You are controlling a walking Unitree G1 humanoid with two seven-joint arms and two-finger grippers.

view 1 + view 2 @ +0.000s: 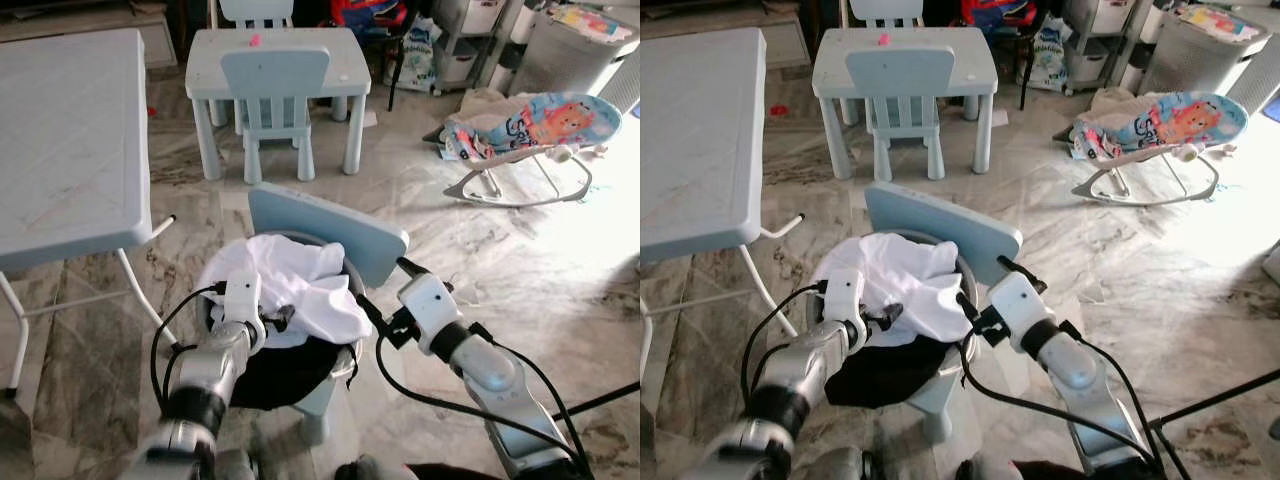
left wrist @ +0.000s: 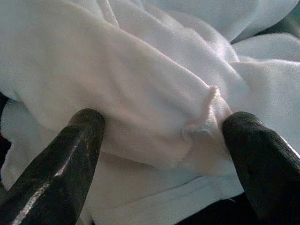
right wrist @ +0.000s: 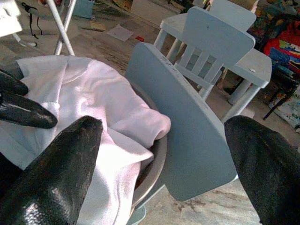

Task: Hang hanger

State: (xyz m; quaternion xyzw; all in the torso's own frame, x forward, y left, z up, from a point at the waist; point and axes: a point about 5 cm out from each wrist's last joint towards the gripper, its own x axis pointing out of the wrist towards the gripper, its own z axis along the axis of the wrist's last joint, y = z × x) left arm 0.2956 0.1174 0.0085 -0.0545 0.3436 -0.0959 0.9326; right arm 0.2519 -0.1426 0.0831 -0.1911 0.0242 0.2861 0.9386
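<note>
A crumpled white garment (image 1: pixel 300 275) lies on top of a black one (image 1: pixel 285 370) in a round metal basin (image 3: pixel 157 164). The basin stands on the seat of a small pale-blue chair (image 1: pixel 330 235) right in front of me. My left gripper (image 1: pixel 278 320) is at the near left side of the pile. In the left wrist view the gripper (image 2: pixel 163 117) is open, with a fold of the white cloth between its fingers. My right gripper (image 1: pixel 383 292) hovers open at the basin's right rim, beside the chair back, and it (image 3: pixel 164 124) is empty. No hanger can be made out.
A grey folding table (image 1: pixel 70 150) stands at my left. A small blue table (image 1: pixel 290 55) with a child's chair (image 1: pixel 275 100) is straight ahead. A baby bouncer (image 1: pixel 530 130) sits at the right. Marble floor lies between them.
</note>
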